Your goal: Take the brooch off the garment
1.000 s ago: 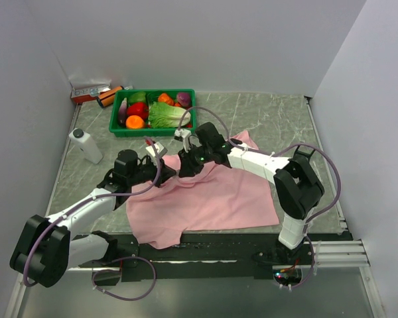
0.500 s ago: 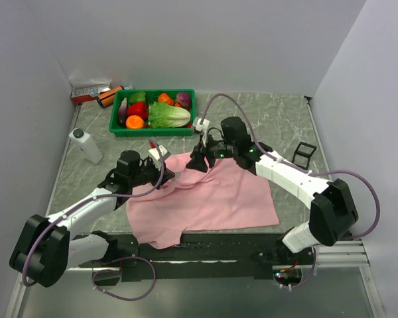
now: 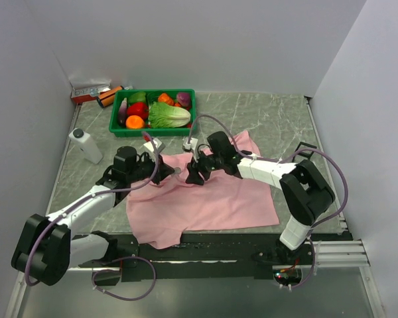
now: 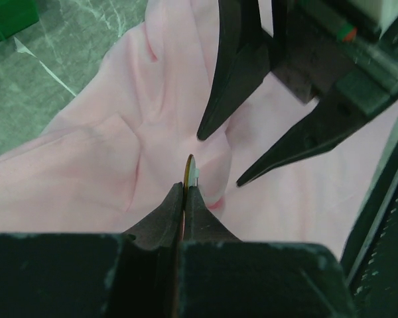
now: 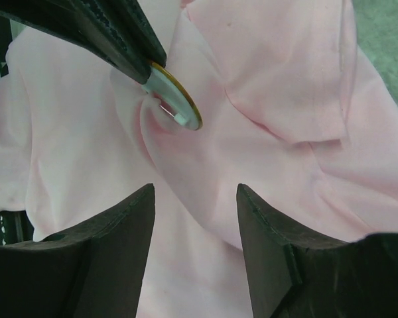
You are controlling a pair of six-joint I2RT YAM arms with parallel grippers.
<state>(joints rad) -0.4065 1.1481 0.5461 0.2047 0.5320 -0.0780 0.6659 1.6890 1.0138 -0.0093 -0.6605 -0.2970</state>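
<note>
The pink garment point(image 3: 212, 199) lies spread on the table between the arms. My left gripper point(image 3: 166, 171) is shut on the brooch point(image 4: 191, 173), a thin round disc with a gold rim and a white back. The brooch point(image 5: 176, 103) stands edge-up against a pulled-up fold of cloth point(image 5: 186, 146). My right gripper point(image 3: 194, 173) is open and empty, its fingers point(image 4: 232, 79) just beyond the brooch and over the cloth. In the right wrist view the right gripper point(image 5: 196, 189) hangs above the garment point(image 5: 285, 99), and the left fingers point(image 5: 99, 26) hold the disc at the upper left.
A green crate point(image 3: 152, 132) of toy vegetables stands at the back left. A white bottle point(image 3: 85, 144) lies left of the garment. Small boxes and a can point(image 3: 96, 93) sit in the back left corner. A small black frame point(image 3: 305, 147) is at the right.
The right gripper lifted a little to the right half a second ago and has now come back down, close to the left gripper. The left arm has barely moved.
</note>
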